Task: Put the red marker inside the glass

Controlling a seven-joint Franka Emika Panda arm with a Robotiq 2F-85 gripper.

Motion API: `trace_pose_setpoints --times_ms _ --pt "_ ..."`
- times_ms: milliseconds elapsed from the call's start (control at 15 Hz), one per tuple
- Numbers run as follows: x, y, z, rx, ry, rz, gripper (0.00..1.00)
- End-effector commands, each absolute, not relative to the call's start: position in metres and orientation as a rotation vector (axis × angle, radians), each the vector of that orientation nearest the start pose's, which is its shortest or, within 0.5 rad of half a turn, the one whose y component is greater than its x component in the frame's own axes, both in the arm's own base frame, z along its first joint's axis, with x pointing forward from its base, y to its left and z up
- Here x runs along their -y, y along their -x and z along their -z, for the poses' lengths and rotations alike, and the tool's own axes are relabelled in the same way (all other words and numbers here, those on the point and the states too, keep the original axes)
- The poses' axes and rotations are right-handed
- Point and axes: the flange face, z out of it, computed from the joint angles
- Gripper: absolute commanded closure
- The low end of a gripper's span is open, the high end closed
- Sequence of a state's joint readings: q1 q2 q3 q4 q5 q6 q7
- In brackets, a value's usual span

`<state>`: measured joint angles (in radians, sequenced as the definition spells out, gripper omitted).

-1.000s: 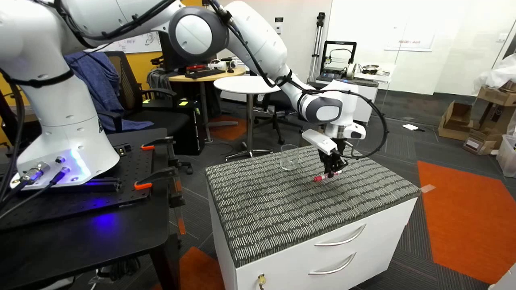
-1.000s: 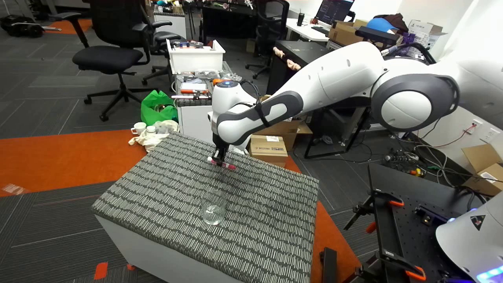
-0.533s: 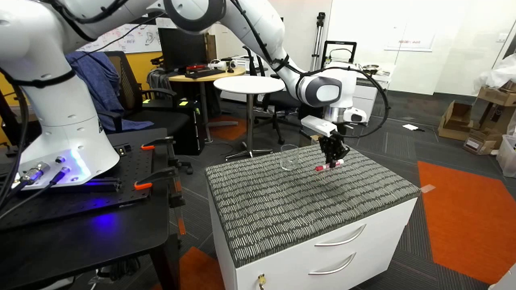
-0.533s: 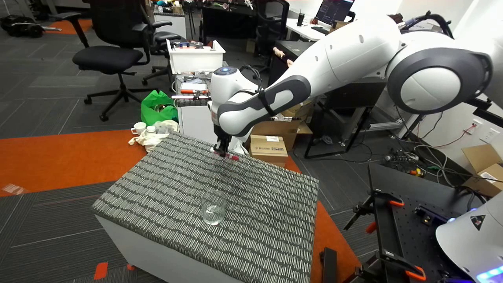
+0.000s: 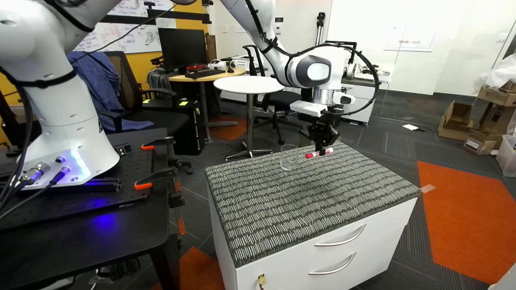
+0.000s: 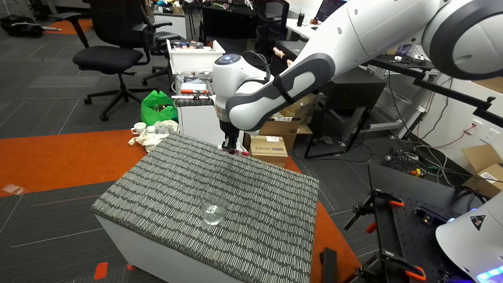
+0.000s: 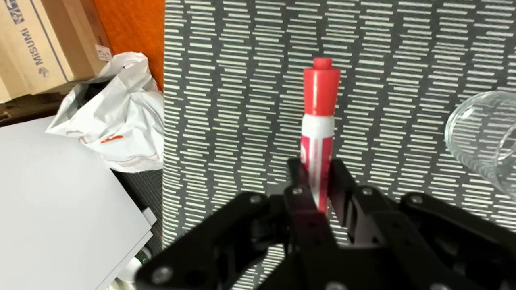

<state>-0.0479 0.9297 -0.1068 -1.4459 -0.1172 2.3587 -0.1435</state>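
My gripper (image 7: 315,171) is shut on the red marker (image 7: 320,92), gripping it around its labelled barrel. In the wrist view the red cap end points away from the gripper, and the marker's rear part is hidden behind the fingers (image 7: 297,173). Held roughly level, the marker (image 5: 309,155) hangs above the patterned mat, as an exterior view shows. The clear glass (image 6: 213,210) stands upright on the mat in both exterior views. At the right border of the wrist view the glass (image 7: 479,137) is partly cut off, apart from the marker and the gripper.
A white drawer cabinet (image 5: 322,257) carries the grey striped mat (image 5: 274,209). Beyond the mat's edge lie a crumpled white bag (image 7: 125,117) and a cardboard box (image 7: 40,44). A black table (image 5: 121,233) with clamps bears the arm's base.
The gripper has risen with the marker still in it, moving up and left in an exterior view, so the marker is now higher above the mat. The glass has stayed put.
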Motion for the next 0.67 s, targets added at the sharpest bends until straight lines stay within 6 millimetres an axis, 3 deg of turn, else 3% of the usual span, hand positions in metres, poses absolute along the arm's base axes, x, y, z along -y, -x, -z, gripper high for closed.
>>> trace_pose_setpoints --times_ms 0,267,600 --pt "0.082 -0.676 -0.159 0.226 3.335 -0.179 0.95" --pt "0.061 -0.660 -0.173 0.371 3.362 -0.343 0.95" --pt "0.029 -0.662 -0.185 0.575 3.402 -0.550 0.95"
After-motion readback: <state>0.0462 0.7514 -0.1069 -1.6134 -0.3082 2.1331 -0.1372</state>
